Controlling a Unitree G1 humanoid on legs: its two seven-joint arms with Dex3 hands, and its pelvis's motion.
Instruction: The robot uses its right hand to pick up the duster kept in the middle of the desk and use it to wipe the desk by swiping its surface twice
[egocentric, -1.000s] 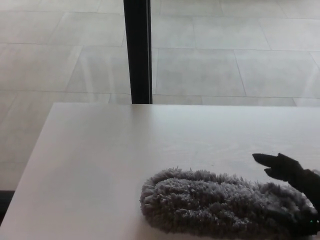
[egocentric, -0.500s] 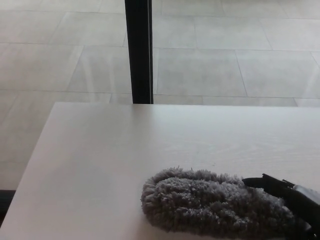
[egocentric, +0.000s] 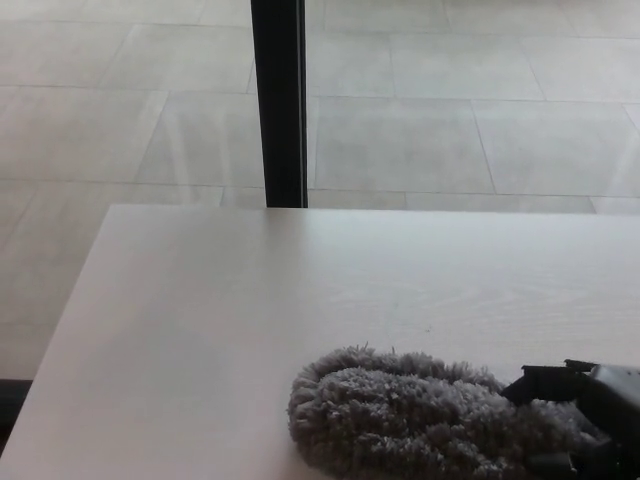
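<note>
A fluffy grey duster lies on the white desk at the bottom of the head view, its lower edge cut off by the frame. My right hand comes in from the bottom right. It sits over the duster's right end, with one black finger along the far side and another on the near side, closed around it. The duster's handle is hidden under the hand. My left hand does not show.
The desk's far edge and left edge border a tiled floor. A black vertical post stands behind the far edge, left of centre.
My right hand dropped from above the duster's right end onto it and closed around it. The duster has shifted slightly toward me and to the right.
</note>
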